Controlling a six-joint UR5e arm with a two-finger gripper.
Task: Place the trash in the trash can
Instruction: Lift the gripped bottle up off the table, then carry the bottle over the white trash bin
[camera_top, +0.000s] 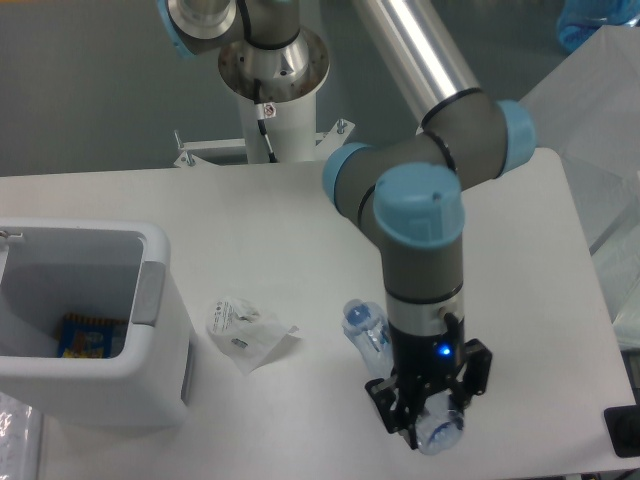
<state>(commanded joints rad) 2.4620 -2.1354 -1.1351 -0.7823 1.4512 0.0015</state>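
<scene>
The arm reaches down from the top of the frame to the lower right of centre, where the gripper (428, 420) is pinched around a crushed clear bottle (372, 335). The bottle runs diagonally, its blue-capped end showing to the upper left of the wrist and its bluish base sticking out below the gripper. Whether the bottle touches the worktop (250, 215) cannot be told. A blue light glows on the wrist just above the gripper.

To the left of the bottle, and apart from it, a crumpled white-and-clear wrapper (245, 333) lies flat on the white worktop. Further left, at the frame's left edge, stands the white trash can (150, 370), open at the top, with a grey panel on its right rim. A blue and yellow packet (85, 335) lies inside it.
</scene>
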